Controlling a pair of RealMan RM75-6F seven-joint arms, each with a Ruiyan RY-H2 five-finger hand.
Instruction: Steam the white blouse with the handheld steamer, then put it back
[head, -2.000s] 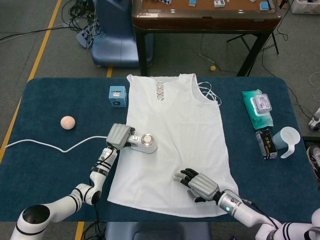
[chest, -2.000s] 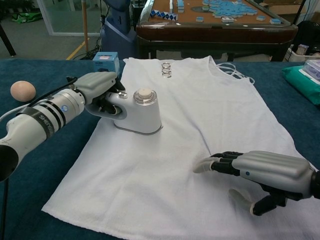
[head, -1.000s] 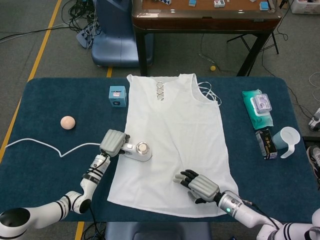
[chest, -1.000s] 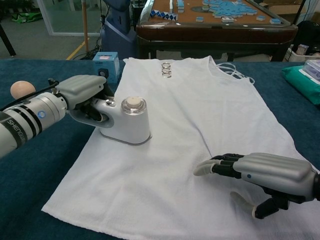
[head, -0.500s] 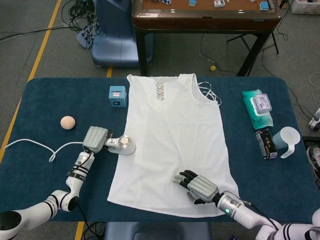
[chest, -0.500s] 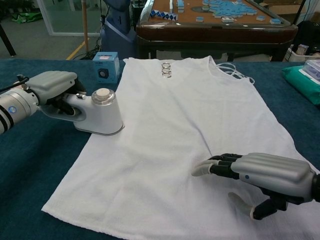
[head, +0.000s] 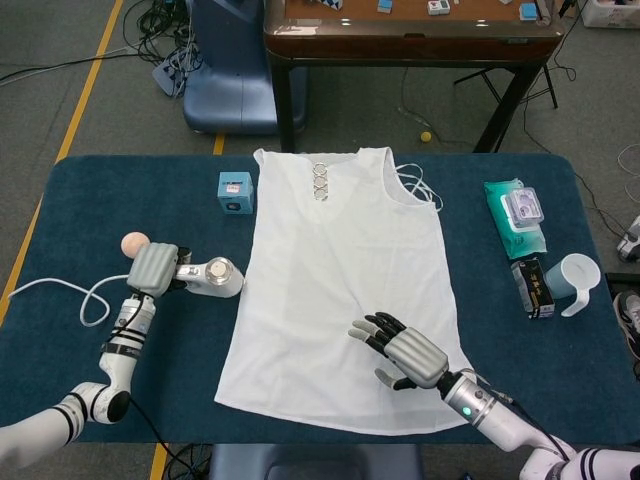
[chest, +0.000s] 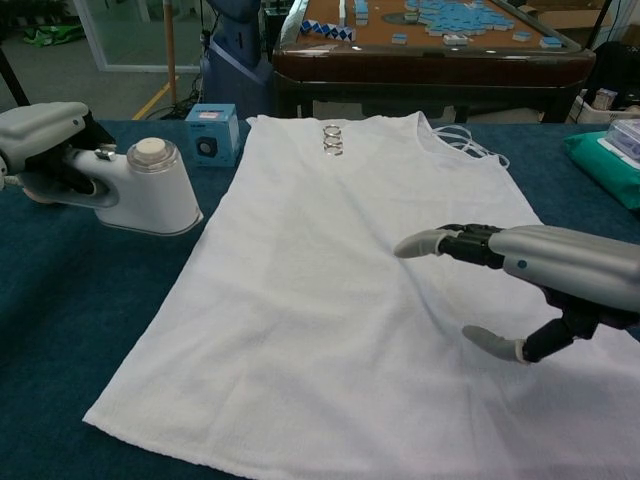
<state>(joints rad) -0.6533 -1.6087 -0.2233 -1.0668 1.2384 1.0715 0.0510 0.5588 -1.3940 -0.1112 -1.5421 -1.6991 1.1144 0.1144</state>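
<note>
A plain white blouse (head: 345, 290) lies on a dark teal tabletop (head: 80, 210) beside a silver-white steamer (head: 212, 277), a light blue box (head: 235, 190), a peach ball (head: 135, 243), and what looks like a green wipes pack (head: 517, 214).

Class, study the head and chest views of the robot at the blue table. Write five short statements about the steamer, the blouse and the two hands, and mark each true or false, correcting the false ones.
1. The left hand holds the handheld steamer. True.
2. The steamer stands in the middle of the white blouse. False: it stands on the blue table, just off the blouse's left edge.
3. The right hand grips a cup. False: it holds nothing; its fingers are spread above the blouse.
4. A small blue box stands beside the blouse's shoulder. True.
5. The blouse is crumpled in a heap. False: it lies spread flat.
</note>
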